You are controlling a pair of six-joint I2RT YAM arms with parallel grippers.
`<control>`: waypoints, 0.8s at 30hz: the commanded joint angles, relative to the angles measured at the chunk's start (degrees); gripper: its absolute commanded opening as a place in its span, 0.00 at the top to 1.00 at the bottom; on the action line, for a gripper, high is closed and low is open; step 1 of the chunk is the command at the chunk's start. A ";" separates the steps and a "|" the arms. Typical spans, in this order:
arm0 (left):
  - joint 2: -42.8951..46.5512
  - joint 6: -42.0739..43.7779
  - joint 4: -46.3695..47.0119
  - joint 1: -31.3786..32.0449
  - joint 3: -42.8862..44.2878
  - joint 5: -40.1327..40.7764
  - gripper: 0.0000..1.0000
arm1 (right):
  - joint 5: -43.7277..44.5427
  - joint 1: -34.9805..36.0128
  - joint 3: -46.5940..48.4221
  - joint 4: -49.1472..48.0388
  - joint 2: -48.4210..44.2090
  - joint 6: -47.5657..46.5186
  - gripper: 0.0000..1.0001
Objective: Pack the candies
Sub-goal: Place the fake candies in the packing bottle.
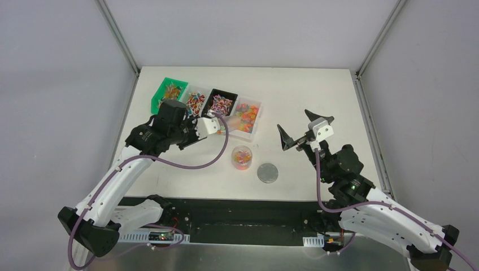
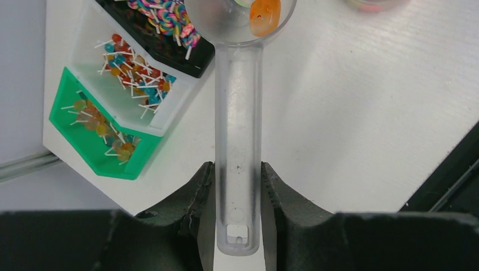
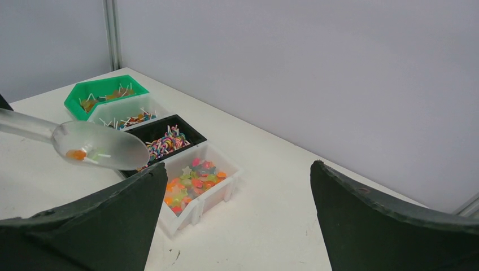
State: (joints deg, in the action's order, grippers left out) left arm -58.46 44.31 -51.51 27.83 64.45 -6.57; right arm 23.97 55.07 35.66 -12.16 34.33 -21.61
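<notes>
Left gripper [image 2: 238,192] pinched tight on the handle of a clear plastic scoop [image 2: 237,113], jaws pressing it from both sides. The scoop bowl is level and carries one orange candy [image 2: 264,16] and a green one; the right wrist view also shows a thin white stick or two in the bowl. Right gripper [image 1: 298,129] spread wide and holding nothing, hanging over the right half of the table [image 1: 305,90], well apart from everything.

Most candies [image 3: 189,183] sit in a row of four bins at the far left: green bin [image 2: 85,148] and the white bin [image 2: 169,110] beside it with lollipops, black bin [image 2: 195,59] with swirl lollipops, and the gummy bin [image 3: 195,213] at the right end. A small clear jar [image 1: 242,157] stands open at the table centre with some sweets already in it. Its grey lid [image 1: 268,173] lies flat just beside it, to the near right.

Step, by my read: scoop loaded, bowl over the black and gummy bins, transfer to the jar not yet done. Next move calls for keeping the bowl level while swinging it near and right until it is over the jar mouth, then rolling the wrist to tip. The jar mouth is small next to the bowl, so centre the bowl first. Lid goes on later, probably a job for the free right arm.
</notes>
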 commanded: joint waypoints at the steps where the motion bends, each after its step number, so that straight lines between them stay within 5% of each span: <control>1: 1.89 2.74 -5.42 2.37 3.28 4.28 1.00 | 1.43 0.19 -0.06 0.13 -0.86 -0.31 0.00; 24: -3.07 7.75 -14.92 11.24 7.18 10.91 1.00 | 3.11 0.23 0.00 0.70 -2.05 -1.64 0.00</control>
State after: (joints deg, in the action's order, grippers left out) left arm -60.58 50.72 -65.49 37.23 68.66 2.09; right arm 25.54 55.07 35.66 -10.39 33.04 -22.33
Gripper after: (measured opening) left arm 0.280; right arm 0.996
